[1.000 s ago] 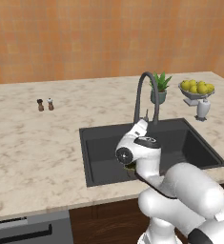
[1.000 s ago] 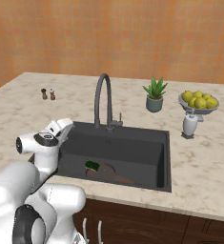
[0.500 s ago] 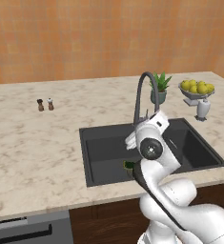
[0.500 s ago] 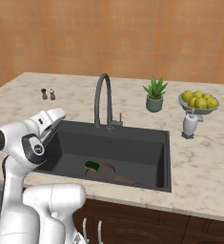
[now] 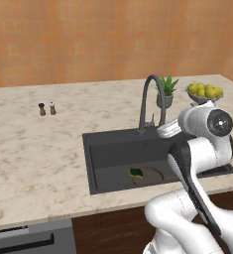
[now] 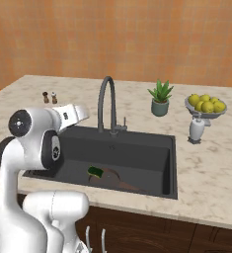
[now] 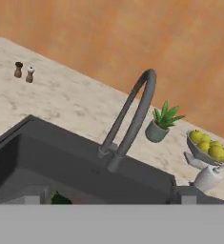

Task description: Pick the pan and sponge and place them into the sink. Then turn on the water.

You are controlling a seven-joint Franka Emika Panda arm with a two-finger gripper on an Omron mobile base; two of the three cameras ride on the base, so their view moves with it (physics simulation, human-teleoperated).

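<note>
Marble counter (image 5: pixel 43 149) surrounds the sink (image 5: pixel 105 149), where the sponge (image 5: pixel 136 172) lies against the pan (image 5: pixel 155 174), so only the water seems left. From the right, the faucet (image 6: pixel 106 104) is seen with free room around it. Along the hand, the gripper (image 7: pixel 114 202), spread empty, is aimed at the faucet base (image 7: pixel 109 157).

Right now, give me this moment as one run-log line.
pan and sponge: in sink | faucet: no water | tool: open, holding nothing, raised over the sink's left side | next: turn on water
</note>
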